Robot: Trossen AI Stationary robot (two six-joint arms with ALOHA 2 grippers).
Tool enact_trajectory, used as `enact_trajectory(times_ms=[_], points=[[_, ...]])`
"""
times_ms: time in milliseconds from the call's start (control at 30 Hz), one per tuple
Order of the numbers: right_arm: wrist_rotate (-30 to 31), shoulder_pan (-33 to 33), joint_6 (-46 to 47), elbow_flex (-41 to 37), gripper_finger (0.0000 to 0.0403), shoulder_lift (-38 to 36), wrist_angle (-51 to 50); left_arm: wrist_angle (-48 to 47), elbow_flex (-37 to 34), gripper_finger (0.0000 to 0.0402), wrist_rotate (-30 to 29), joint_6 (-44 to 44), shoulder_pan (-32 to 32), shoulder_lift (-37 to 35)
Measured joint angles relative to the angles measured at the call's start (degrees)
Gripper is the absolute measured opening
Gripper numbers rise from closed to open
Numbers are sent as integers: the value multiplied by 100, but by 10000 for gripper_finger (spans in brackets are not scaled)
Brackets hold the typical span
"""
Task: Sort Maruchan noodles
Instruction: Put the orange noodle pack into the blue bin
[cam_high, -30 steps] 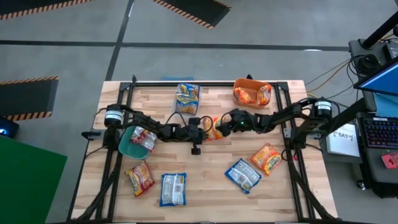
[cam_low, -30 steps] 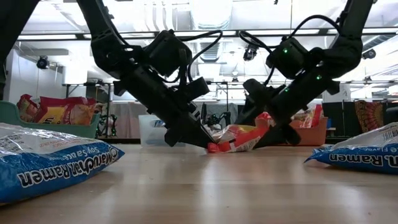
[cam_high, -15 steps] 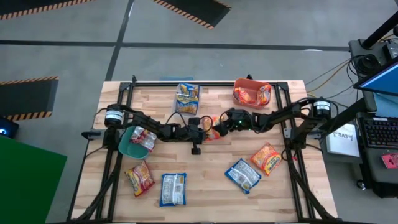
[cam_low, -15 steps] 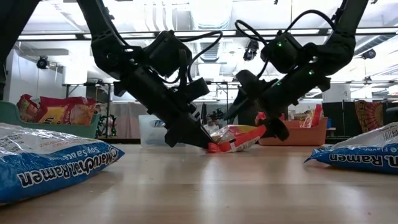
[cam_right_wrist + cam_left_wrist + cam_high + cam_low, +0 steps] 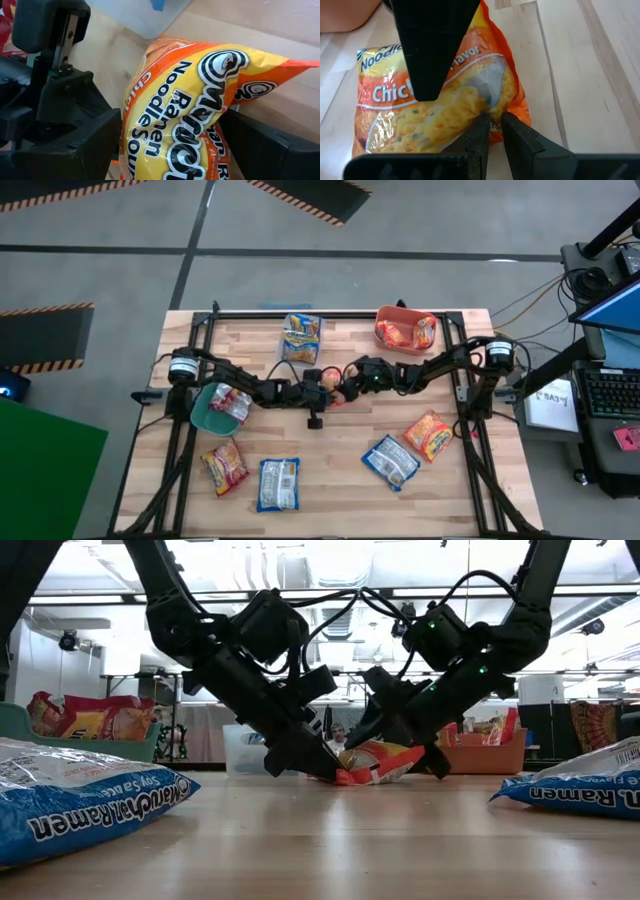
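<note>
An orange Maruchan noodle packet [image 5: 341, 391] lies at the middle of the table, between my two grippers. My left gripper [image 5: 492, 131] comes from the table's left and is shut on the packet's edge. My right gripper [image 5: 170, 150] comes from the right and is open. One of its fingers [image 5: 430, 50] is over the packet's printed face [image 5: 185, 110], the other [image 5: 272, 147] is on the far side of it. In the low view the packet [image 5: 378, 765] rests on the wood by its lower edge. My left gripper pinches the packet's edge [image 5: 494, 116] near a corner between its two fingertips, slanting down from the table's left. That edge sits low at the table, and the rest of the packet rises away from the fingers. Of my right gripper, I cannot tell whether its open fingers touch the packet.
A clear bin [image 5: 302, 335] with blue-and-yellow packets and an orange bin [image 5: 384, 315] with orange packets stand at the far edge. A teal bin [image 5: 204, 413] is at the left. Loose packets lie near the front: [image 5: 225, 467], [image 5: 279, 483], [image 5: 390, 461], [image 5: 430, 434].
My right gripper, still open, has moved toward the table's left onto the orange packet. Its fingers now stand on either side of the packet instead of beside its right end.
</note>
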Motion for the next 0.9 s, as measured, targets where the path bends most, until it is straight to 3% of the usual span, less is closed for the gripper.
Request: enact_trajectory(times_ms=[200,900], points=[[-49,0,-41,-12,295,-24,40,13,-1,39,3,0,0,2],[-299,-15,-191,-15,117,-57,94,34,89,50,7,-46,-15,-80]])
